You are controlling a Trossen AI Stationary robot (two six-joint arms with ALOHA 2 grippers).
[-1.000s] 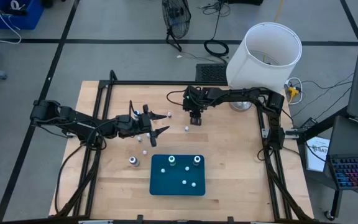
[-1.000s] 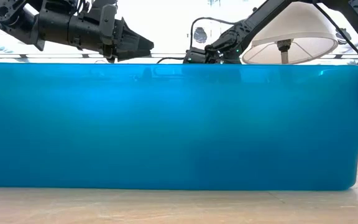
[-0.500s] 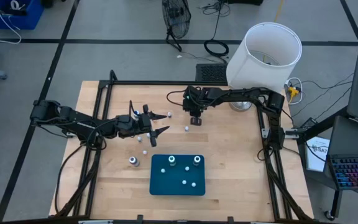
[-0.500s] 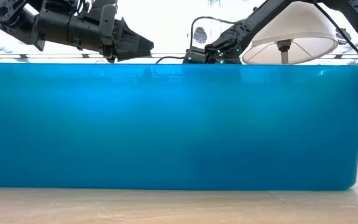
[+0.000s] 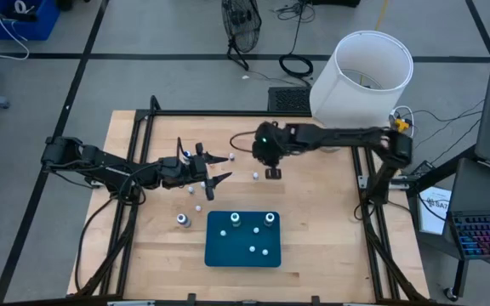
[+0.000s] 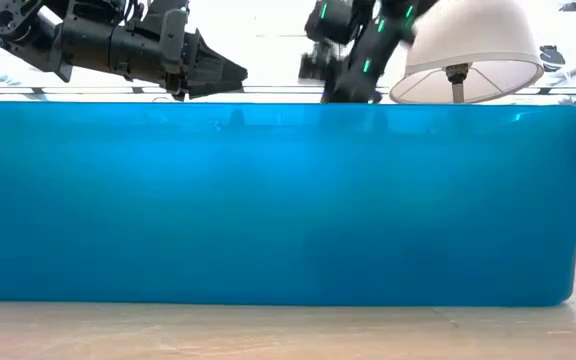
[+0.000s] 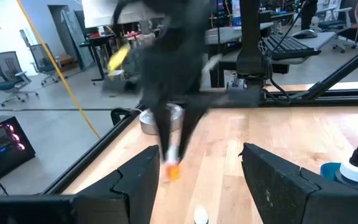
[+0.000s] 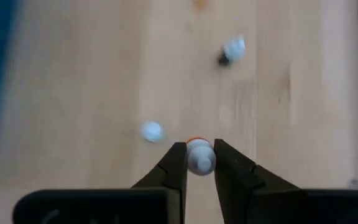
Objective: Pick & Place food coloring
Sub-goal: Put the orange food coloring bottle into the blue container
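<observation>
Small food coloring bottles stand scattered on the wooden table, among them white-capped ones [image 5: 254, 175] [image 5: 198, 206] and a grey one [image 5: 182, 220]. Several more stand on the flat dark-blue tray [image 5: 219, 251]. My right gripper [image 5: 272, 172] hovers over the table's middle, beyond the tray, shut on one bottle with an orange body and a white cap [image 8: 199, 155]. My left gripper [image 5: 215, 168] waits open, level above the table left of the middle, its fingers spread wide in its wrist view [image 7: 197, 180]. My right gripper pinches the orange bottle by its white cap [image 8: 199, 160] between its two fingertips, coming from above and pointing down. The bottle hangs upright below the fingers, lifted clear of the table; in the left wrist view its orange body [image 7: 173, 172] shows under the blurred gripper.
A big white lampshade [image 5: 361, 75] stands at the table's far right corner. A black metal frame [image 5: 194, 113] runs along the table's edges. In the low view the tray's blue wall [image 6: 268, 200] hides most of the table. Bare wood lies right of the tray.
My right gripper has risen and moved toward the table's near edge, carrying the orange bottle up off the wood; the arm has stretched out and shows blurred. The left arm has kept still.
</observation>
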